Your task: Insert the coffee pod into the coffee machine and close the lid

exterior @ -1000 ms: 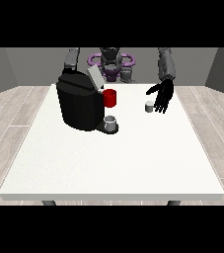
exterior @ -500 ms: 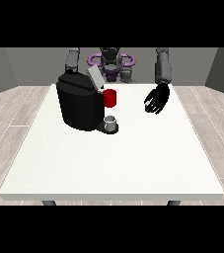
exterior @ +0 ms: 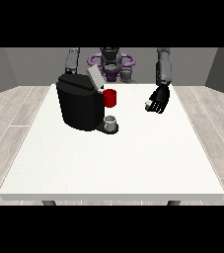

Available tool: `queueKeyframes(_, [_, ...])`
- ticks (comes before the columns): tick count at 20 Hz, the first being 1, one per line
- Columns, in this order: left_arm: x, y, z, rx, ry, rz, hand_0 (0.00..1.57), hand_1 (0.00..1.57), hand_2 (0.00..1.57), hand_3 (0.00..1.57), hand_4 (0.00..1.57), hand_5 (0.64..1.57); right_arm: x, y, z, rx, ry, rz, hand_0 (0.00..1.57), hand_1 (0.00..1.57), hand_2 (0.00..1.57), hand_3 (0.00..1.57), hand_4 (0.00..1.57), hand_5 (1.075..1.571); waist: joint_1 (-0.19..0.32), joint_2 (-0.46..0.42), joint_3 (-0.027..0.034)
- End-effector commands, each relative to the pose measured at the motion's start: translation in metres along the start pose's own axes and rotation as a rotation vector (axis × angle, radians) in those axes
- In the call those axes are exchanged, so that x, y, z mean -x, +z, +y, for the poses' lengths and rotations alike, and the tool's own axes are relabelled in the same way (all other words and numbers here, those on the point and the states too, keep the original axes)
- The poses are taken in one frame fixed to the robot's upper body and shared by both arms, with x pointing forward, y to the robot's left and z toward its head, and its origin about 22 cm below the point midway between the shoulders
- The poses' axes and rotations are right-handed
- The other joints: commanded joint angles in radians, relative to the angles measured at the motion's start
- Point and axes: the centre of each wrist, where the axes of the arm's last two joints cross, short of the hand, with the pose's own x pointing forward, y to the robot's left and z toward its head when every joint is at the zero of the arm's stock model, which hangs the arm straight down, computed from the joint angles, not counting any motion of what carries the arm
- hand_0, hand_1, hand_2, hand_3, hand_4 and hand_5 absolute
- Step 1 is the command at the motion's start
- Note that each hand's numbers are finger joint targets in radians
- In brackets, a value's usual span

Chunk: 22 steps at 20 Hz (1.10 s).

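Front view showed the coffee pod as a small pale thing pinched in the curled fingers of the hand at the view's right, still down at the table's far right part and well apart from the machine. Only a light end of it peeked out at the hand's left edge, so its long axis and the way it pointed could not be told (it seemed to lie roughly level, though the fingers covered most of it). The coffee machine stood on the white table at the left, a black block with its grey lid tilted up and open at the top. A red part stuck out at its front right, and below that a small grey cup sat on the machine's base. The other hand was hidden behind the machine; only its arm showed above it, so how its fingers lay could not be told. The robot's torso rose beyond the table's far edge, cut off at the top.
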Motion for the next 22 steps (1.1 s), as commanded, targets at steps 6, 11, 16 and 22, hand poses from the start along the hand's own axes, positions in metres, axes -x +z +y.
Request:
queueKeyframes(6, [-0.004, -0.014, 0.009, 0.039, -0.032, -0.039, 1.04, 1.04, 1.12, 1.01, 0.40, 1.571, 0.004, -0.014, -0.022, 0.055, 0.082, 0.045, 0.00, 0.00, 0.00, 0.00, 0.00, 1.571, 0.020, -0.003, -0.0018])
queueKeyframes(11, [-0.020, -0.018, -0.009, 0.007, 0.061, -0.115, 1.37, 1.37, 1.37, 1.30, 0.48, 1.571, 0.024, 0.000, -0.020, 0.069, 0.086, 0.098, 0.00, 0.00, 0.00, 0.00, 0.00, 1.571, 0.044, -0.067, -0.0018])
queueKeyframes(16, [-0.043, -0.035, 0.035, 0.060, 0.132, -0.173, 1.45, 1.45, 1.43, 1.35, 0.53, 1.571, 0.034, -0.007, -0.026, 0.115, 0.099, 0.122, 0.00, 0.00, 0.00, 0.00, 0.00, 1.571, 0.075, -0.104, -0.0012])
queueKeyframes(22, [-0.051, -0.042, 0.045, 0.127, 0.172, -0.149, 1.40, 1.40, 1.39, 1.33, 0.54, 1.571, 0.034, 0.012, -0.013, 0.002, 0.089, 0.177, 0.00, 0.00, 0.00, 0.00, 0.00, 1.571, -0.005, -0.192, -0.0016])
